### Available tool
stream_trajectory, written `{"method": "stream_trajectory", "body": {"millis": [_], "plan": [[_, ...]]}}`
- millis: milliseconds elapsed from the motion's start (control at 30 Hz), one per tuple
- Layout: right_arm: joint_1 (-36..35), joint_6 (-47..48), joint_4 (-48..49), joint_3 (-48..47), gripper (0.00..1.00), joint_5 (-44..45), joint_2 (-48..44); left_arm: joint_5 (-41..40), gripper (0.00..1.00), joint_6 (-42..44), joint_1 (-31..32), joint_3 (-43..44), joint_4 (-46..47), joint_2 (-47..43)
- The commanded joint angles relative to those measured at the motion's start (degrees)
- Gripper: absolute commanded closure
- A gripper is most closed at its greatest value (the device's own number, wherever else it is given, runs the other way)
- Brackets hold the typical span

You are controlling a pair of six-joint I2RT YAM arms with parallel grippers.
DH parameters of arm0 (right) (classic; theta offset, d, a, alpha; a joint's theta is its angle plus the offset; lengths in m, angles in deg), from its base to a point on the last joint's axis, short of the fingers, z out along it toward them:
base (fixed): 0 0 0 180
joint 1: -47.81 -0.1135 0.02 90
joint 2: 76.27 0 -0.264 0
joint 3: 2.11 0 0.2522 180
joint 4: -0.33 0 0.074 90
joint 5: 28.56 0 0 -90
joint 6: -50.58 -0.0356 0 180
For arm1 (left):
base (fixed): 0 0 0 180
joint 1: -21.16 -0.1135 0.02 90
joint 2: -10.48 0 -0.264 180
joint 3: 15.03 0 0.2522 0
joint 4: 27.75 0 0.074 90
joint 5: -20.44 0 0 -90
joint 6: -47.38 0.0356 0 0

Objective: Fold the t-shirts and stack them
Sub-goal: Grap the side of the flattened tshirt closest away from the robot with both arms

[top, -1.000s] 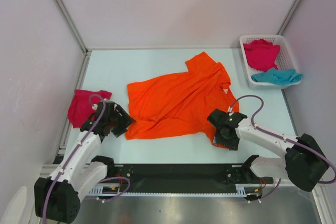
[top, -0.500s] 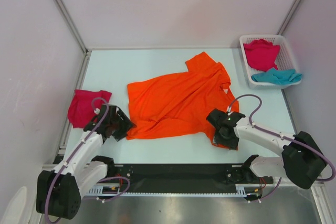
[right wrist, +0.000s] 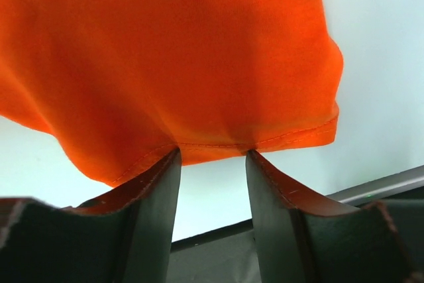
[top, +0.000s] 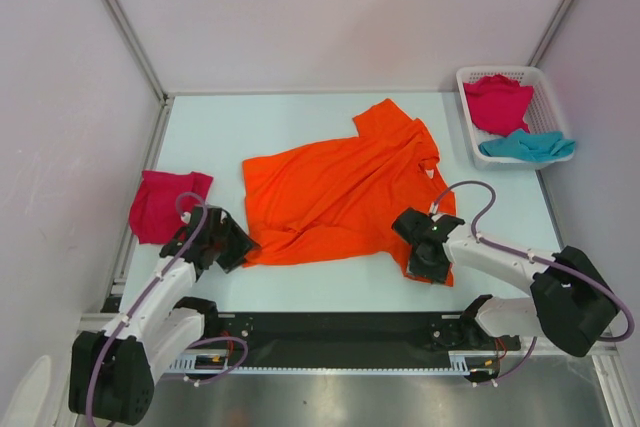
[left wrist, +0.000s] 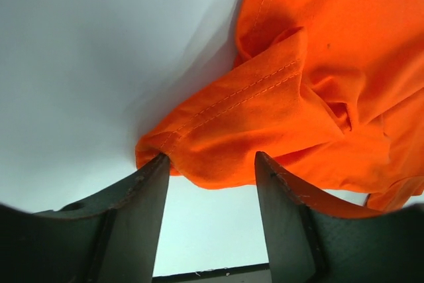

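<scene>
The orange t-shirt (top: 340, 192) lies spread and rumpled in the middle of the table. My left gripper (top: 238, 247) is low at its near left corner. In the left wrist view the gripper (left wrist: 212, 164) is open, and the bunched orange hem (left wrist: 265, 111) lies at its fingertips. My right gripper (top: 420, 262) is at the shirt's near right corner. In the right wrist view it (right wrist: 213, 157) is open with the orange hem (right wrist: 218, 84) resting across both fingertips. A folded magenta shirt (top: 160, 205) lies at the left. Another magenta shirt (top: 497, 102) and a teal shirt (top: 527, 147) lie in the basket.
The white lattice basket (top: 468, 82) stands at the far right corner. The black rail (top: 340, 332) runs along the near table edge between the arm bases. Pale walls close in the left, back and right sides.
My left gripper has slid a little toward the near edge, to the shirt's corner. My right gripper has barely moved. The shirts have not moved.
</scene>
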Motion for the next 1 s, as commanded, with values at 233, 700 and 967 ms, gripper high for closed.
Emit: {"method": "stream_trajectory", "body": {"millis": [233, 700, 967], "plan": [[-0.23, 0.35, 3.80, 1.01, 0.55, 1.02, 3.21, 2.44, 0.62, -0.35, -0.51, -1.65, 2.31, -1.92], [-3.13, -0.09, -2.27, -1.19, 1.00, 1.72, -9.09, 4.11, 0.78, -0.09, -0.42, -1.13, 2.84, -4.55], [-4.89, -1.59, -8.08, -8.57, 0.92, 1.73, -9.89, 4.64, 0.78, -0.35, -0.42, -0.07, 2.49, -5.00]]}}
